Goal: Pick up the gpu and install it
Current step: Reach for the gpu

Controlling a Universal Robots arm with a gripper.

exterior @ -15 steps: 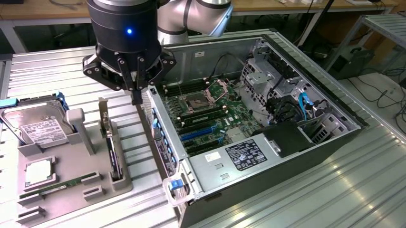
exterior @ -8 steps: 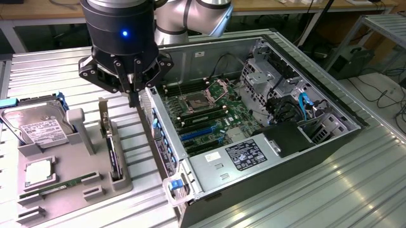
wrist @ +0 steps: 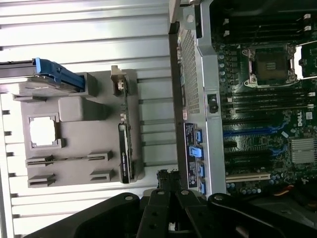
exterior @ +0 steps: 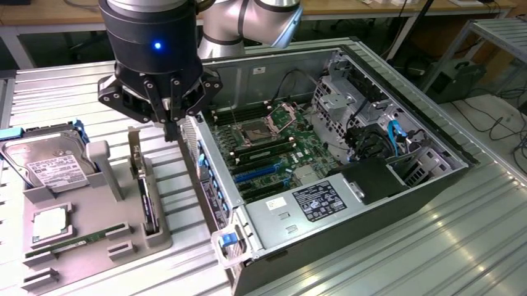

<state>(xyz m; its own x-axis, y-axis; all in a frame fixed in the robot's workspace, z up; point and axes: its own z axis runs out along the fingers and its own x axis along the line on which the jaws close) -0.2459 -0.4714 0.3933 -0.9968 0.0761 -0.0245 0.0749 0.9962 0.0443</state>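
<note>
Exterior view | black gripper (exterior: 171,131) pressed together | thin gpu (exterior: 148,200) edge-up in grey tray (exterior: 99,213)

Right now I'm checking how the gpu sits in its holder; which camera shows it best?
The wrist view: it looks down on the gpu, showing its whole top edge, bracket to tail, standing in the gray holder. In the exterior view the gpu is a thin upright sliver.

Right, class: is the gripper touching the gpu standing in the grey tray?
Apart. In the wrist view, bare table slats show between the gripper and the gpu.
</note>
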